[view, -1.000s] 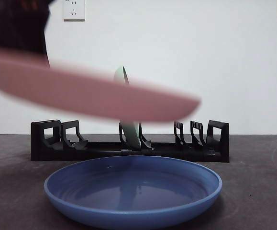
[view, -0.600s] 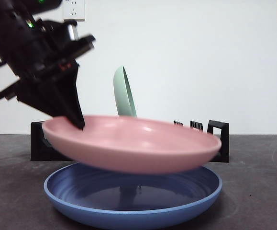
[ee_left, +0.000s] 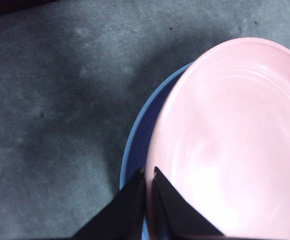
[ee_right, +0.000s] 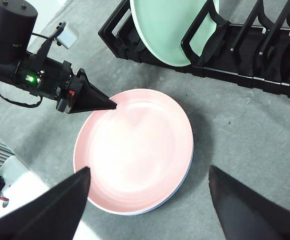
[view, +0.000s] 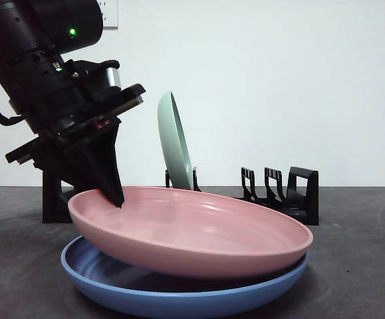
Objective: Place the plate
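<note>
Change: pink plate has descended since the earlier frame, now resting tilted in blue plate.
Left gripper: jaws clamped on pink plate's rim.
Right gripper: jaws spread, hovering above.

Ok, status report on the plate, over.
Left gripper shut on pink plate rim. Plate tilted, far edge down on blue plate. Right gripper open, above the plates. Green plate upright in rack, clear behind.
</note>
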`<action>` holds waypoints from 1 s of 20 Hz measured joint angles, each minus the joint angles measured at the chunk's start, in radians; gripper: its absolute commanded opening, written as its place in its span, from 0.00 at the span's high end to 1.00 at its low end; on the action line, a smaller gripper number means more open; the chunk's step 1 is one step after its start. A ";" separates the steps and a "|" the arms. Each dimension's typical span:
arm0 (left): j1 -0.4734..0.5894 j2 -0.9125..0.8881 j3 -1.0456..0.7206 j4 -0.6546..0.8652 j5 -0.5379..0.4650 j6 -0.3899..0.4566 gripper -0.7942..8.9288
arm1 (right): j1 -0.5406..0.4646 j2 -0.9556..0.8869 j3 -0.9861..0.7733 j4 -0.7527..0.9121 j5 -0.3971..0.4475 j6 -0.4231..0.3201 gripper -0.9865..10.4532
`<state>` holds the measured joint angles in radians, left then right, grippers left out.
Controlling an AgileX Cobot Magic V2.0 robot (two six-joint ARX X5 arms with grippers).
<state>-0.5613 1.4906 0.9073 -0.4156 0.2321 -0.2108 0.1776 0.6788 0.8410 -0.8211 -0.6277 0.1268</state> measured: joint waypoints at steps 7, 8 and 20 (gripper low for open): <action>0.000 0.000 0.005 -0.042 0.003 -0.014 0.42 | 0.000 0.000 0.000 0.000 0.000 0.000 0.59; 0.000 0.000 0.015 -0.065 0.003 -0.014 0.42 | 0.000 0.000 0.000 0.000 0.000 0.000 0.59; 0.000 -0.397 0.117 -0.387 0.003 -0.014 0.39 | 0.000 0.000 0.000 0.001 0.000 0.000 0.59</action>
<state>-0.5613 1.0939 1.0248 -0.8024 0.2352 -0.2253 0.1776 0.6785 0.8406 -0.8204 -0.6277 0.1268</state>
